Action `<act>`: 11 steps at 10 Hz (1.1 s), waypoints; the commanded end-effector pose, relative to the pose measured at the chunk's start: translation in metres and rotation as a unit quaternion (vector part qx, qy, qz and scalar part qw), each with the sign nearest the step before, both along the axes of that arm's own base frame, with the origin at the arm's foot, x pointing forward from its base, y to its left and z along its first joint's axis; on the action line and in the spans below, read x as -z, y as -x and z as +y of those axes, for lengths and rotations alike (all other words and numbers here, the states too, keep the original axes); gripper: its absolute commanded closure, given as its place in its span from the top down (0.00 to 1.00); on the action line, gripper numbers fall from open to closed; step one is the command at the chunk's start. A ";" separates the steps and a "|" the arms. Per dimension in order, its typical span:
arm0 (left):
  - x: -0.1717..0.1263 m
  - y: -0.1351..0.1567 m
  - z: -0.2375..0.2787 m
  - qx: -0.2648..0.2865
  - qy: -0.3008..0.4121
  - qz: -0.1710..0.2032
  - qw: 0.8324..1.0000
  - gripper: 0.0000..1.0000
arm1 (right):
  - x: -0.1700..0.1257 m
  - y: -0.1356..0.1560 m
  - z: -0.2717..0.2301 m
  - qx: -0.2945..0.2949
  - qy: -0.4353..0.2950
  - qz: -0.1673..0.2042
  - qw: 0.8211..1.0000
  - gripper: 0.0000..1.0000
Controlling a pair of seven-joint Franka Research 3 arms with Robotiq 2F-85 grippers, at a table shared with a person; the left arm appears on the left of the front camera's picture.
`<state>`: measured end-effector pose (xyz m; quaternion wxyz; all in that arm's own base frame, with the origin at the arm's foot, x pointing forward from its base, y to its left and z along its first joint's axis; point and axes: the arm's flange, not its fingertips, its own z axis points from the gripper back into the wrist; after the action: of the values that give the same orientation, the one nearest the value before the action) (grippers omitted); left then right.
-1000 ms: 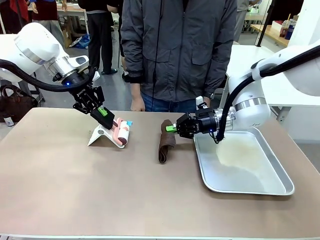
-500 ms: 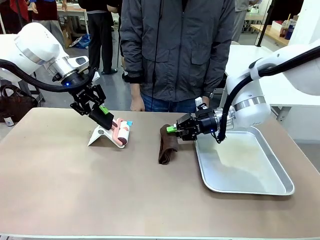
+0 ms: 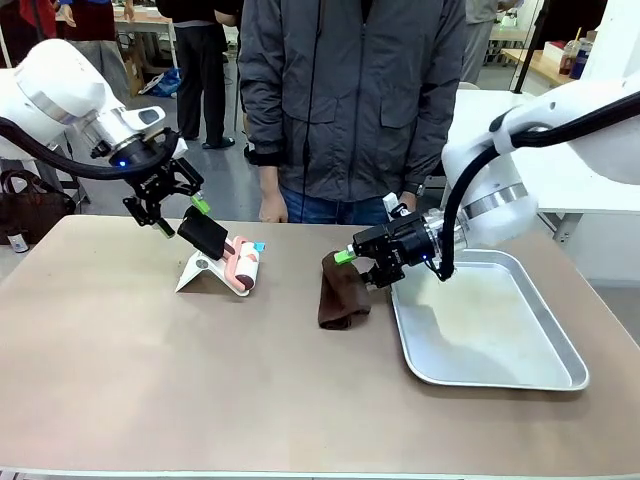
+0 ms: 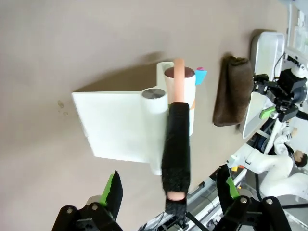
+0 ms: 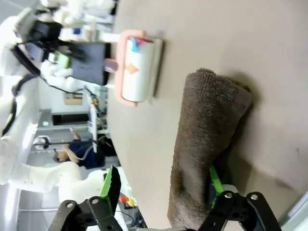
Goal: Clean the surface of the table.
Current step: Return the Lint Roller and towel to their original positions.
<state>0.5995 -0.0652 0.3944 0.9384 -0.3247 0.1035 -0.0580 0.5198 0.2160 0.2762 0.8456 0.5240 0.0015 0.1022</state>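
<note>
The brownish-tan table [image 3: 150, 380] carries a lint roller [image 3: 243, 268] resting in a white stand [image 3: 200, 272], its black handle [image 3: 205, 235] pointing up and to the left. My left gripper [image 3: 180, 217] is open at the handle's tip. In the left wrist view the handle [image 4: 175, 139] lies between the spread fingers of the left gripper [image 4: 169, 185] without touching them. A brown folded towel [image 3: 338, 295] lies mid-table. My right gripper [image 3: 360, 268] is open at its far right edge. In the right wrist view the towel [image 5: 207, 134] runs up beside one finger [image 5: 214, 185].
A silver metal tray [image 3: 480, 383] sits on the table at the right, just beside my right gripper. A person in a grey jacket [image 3: 350, 100] stands at the far edge, hands at their sides. The near half of the table is bare.
My left gripper has let go of the roller handle, opened and drawn back up and to the left. The towel has slumped wider, and my right arm has shifted slightly.
</note>
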 end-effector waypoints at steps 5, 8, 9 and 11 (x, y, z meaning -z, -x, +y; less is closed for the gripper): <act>-0.030 0.038 0.069 -0.068 0.000 -0.027 0.997 1.00 | -0.072 -0.013 0.014 0.001 0.182 -0.038 0.982 1.00; -0.059 0.085 0.100 -0.094 0.057 -0.022 0.994 1.00 | -0.087 0.017 -0.014 0.054 0.048 -0.068 0.995 1.00; -0.066 0.107 0.106 -0.088 0.082 -0.014 0.993 1.00 | -0.088 0.031 -0.033 0.059 0.017 -0.052 0.997 1.00; -0.070 0.157 0.130 -0.057 0.138 -0.005 0.989 1.00 | -0.089 0.067 -0.082 0.074 -0.046 -0.021 0.996 1.00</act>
<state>0.4683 0.0540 0.4691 0.9031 -0.4231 0.0728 0.0022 0.4793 0.1632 0.3679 0.8456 0.5278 -0.0581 0.0546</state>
